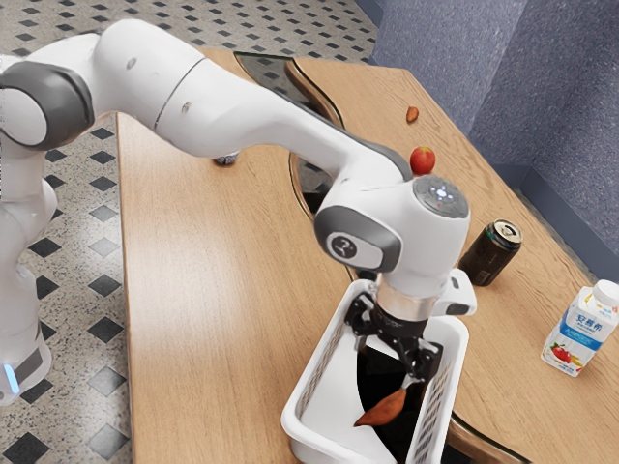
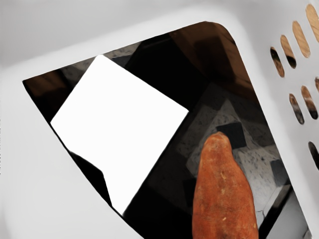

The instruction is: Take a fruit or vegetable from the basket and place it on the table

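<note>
My gripper (image 1: 387, 362) is inside the upper part of the white basket (image 1: 314, 384), its two fingers apart, open. An orange-brown sweet potato (image 1: 383, 410) is in the basket, close to one fingertip in the exterior view; whether they touch, I cannot tell. In the wrist view the sweet potato (image 2: 223, 196) is large, with its narrow end over the dark glossy area (image 2: 164, 194) and its other end cut off by the view's edge. The basket's slotted wall (image 2: 259, 64) runs alongside it.
On the wooden table (image 1: 193, 319), a dark can (image 1: 490, 253) and a milk carton (image 1: 582, 329) stand beyond the basket. Farther along are a red apple (image 1: 423, 160) and a small brown-orange item (image 1: 412, 114). Another small object (image 1: 226, 159) lies beneath the arm.
</note>
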Tool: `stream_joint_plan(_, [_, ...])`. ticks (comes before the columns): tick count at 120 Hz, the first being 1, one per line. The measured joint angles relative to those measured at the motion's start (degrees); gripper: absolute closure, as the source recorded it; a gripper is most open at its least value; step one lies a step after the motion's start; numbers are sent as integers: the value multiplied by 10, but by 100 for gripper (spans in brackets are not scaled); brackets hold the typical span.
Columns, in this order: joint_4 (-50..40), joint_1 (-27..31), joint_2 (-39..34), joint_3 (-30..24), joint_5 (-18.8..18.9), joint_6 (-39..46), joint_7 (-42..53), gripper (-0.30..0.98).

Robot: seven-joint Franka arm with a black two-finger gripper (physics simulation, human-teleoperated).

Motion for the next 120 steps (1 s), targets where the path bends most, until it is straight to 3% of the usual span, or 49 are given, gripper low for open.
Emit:
stream_joint_plan(33, [39,18,56,0,6,7,-29,0])
stream_joint_plan(120, [1,-4,52,-2,2,43,-64,0])
